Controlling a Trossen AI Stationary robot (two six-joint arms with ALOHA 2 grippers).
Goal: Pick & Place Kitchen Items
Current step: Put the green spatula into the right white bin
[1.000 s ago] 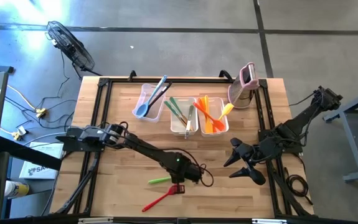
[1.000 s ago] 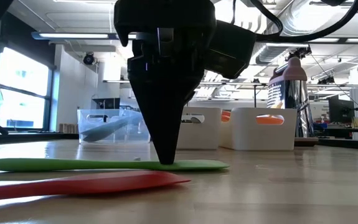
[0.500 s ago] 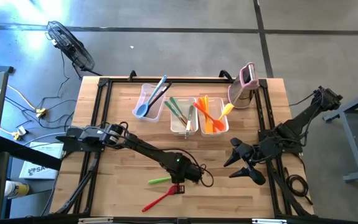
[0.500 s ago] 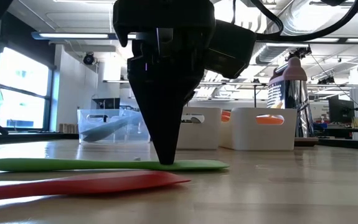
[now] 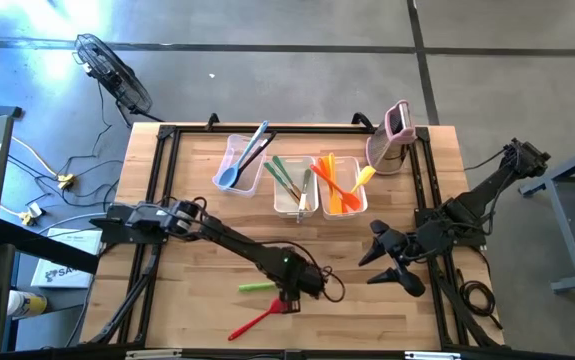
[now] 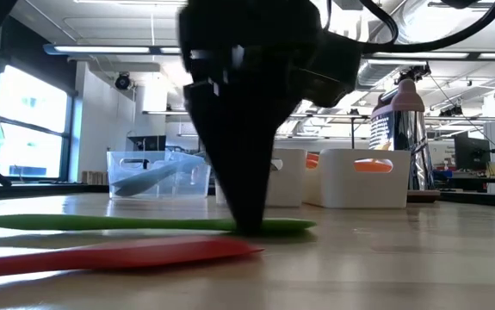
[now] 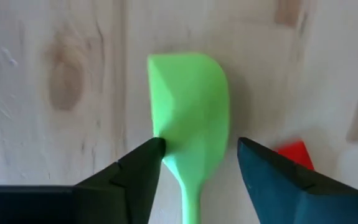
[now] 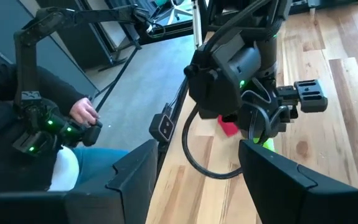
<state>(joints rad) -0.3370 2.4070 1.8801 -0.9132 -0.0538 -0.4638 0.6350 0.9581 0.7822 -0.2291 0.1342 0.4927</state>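
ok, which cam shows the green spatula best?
Left wrist view: the green spatula fills the frame, blade flat on the wood between the left hand's open fingers. High view shows only its handle beside the arm. Low view shows it side-on, a thin strip. Right wrist view shows just a green sliver.

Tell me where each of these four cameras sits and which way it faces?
High view: overhead, straight down on the table, both arms showing.
Low view: at tabletop height, looking level across; the left gripper comes down onto the green spatula.
Left wrist view: on the left arm, facing down; its gripper straddles the green spatula.
Right wrist view: on the right arm, past its open gripper toward the left arm.
All four show the green spatula.
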